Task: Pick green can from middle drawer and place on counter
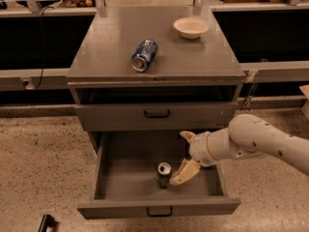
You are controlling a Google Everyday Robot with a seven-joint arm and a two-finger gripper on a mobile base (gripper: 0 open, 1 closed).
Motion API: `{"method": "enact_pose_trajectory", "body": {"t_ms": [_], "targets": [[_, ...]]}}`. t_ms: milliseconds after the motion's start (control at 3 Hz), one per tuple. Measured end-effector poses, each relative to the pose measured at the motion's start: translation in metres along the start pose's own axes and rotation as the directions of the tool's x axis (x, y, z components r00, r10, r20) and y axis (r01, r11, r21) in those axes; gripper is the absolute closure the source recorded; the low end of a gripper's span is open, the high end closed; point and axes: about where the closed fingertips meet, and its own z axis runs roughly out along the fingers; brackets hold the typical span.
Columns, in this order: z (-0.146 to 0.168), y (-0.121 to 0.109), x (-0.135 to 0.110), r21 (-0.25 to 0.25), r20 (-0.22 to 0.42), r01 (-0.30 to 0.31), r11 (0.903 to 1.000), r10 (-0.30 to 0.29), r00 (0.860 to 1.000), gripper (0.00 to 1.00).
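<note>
The green can stands upright near the middle of the open middle drawer, its silver top showing. My gripper reaches into the drawer from the right, just right of the can. Its two tan fingers are spread apart: one finger lies close beside the can, the other is farther back. Nothing is held. The counter is the cabinet's flat grey top above.
A blue-and-white can lies on its side on the counter. A pale bowl sits at the counter's back right. A closed drawer front with a black handle is above the open drawer. Speckled floor surrounds the cabinet.
</note>
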Motion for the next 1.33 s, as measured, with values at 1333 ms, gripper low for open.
{"method": "enact_pose_trajectory", "body": {"t_ms": [1333], "targets": [[0.122, -0.033, 0.082, 0.118, 0.055, 0.003, 0.9931, -0.010, 0.998, 0.00]]}}
